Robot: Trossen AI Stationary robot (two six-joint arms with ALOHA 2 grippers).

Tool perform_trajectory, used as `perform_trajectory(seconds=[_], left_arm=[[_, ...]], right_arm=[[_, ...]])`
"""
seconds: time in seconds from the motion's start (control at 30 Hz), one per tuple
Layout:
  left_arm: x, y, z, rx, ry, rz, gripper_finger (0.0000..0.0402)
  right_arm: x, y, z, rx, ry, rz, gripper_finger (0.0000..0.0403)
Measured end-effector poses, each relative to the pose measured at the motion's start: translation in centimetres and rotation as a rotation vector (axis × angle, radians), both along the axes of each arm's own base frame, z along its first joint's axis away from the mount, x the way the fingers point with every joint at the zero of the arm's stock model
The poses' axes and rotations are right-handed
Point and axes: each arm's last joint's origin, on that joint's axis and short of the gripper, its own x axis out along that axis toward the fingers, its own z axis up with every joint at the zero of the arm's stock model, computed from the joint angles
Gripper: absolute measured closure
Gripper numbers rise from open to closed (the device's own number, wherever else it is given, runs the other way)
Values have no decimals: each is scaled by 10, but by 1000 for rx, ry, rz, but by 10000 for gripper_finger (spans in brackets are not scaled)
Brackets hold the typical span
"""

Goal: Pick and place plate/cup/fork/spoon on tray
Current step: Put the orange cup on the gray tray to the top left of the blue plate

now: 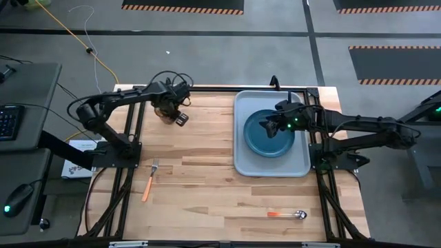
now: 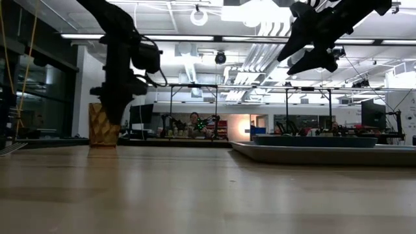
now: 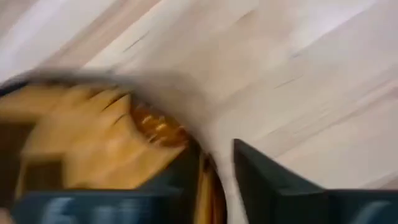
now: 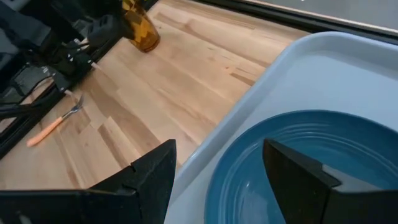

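The amber cup (image 1: 164, 110) stands on the table at the far left and also shows in the low view (image 2: 103, 125). My left gripper (image 1: 170, 110) comes down on it from above and is closing on its wall. The dark blue plate (image 1: 270, 134) lies in the light blue-grey tray (image 1: 241, 164) at the far right. My right gripper (image 4: 217, 155) hovers open over the plate's left part and touches nothing. The orange-handled fork (image 1: 150, 179) lies on the table near the left. The spoon (image 1: 288, 214) lies near the front right. My left gripper has the cup's wall (image 3: 208, 186) between its two fingers, one finger inside the cup and one outside. The fingers come from above, pointing down. In the low view the cup stands upright with its bottom (image 2: 103, 143) on the table.
Bare wood lies between the cup, the fork, the spoon and the tray. Black frame rails (image 1: 134, 158) run along the table's left and right sides. A person sits far behind the table in the low view (image 2: 192, 123).
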Motion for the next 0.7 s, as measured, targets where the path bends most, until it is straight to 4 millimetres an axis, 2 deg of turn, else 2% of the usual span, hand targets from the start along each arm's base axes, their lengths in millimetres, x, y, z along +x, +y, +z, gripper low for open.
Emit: perform_trajectory(seconds=[0.07, 0.17, 0.3, 0.43, 0.57, 0.7], left_arm=[[7, 1, 2, -2, -85, -6, 386], [17, 3, 17, 28, -152, -49, 387], [33, 11, 53, 117, -246, -127, 396], [58, 24, 92, 226, -333, -199, 397], [93, 38, 118, 295, -388, -282, 398], [138, 45, 125, 329, -414, -384, 399]], right_arm=[[-1, 1, 2, 6, -15, 2, 171], [-5, 1, 6, 3, -40, 4, 171], [-9, 2, 13, -6, -89, 4, 171], [-10, 2, 22, -22, -169, 3, 171], [-7, 2, 28, -39, -239, 4, 171], [-6, 2, 33, -51, -286, 10, 171]])
